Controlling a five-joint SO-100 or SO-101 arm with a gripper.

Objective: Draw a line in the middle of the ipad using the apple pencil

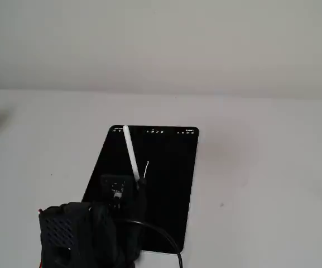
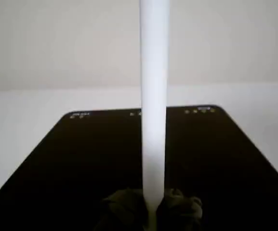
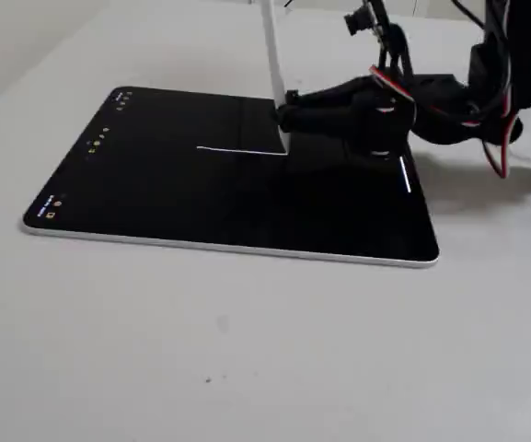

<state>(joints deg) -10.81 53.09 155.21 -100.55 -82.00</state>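
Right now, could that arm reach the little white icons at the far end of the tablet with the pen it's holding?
Probably yes, though that's a guess. The gripper holds the apple pencil upright with its tip at one end of the line. The bare ipad screen between there and the icons has nothing in the way.

I see the white apple pencil [image 3: 272, 55] in my black gripper [image 3: 288, 115], a thin white line [image 3: 241, 151] beside it on the black ipad [image 3: 191, 198].
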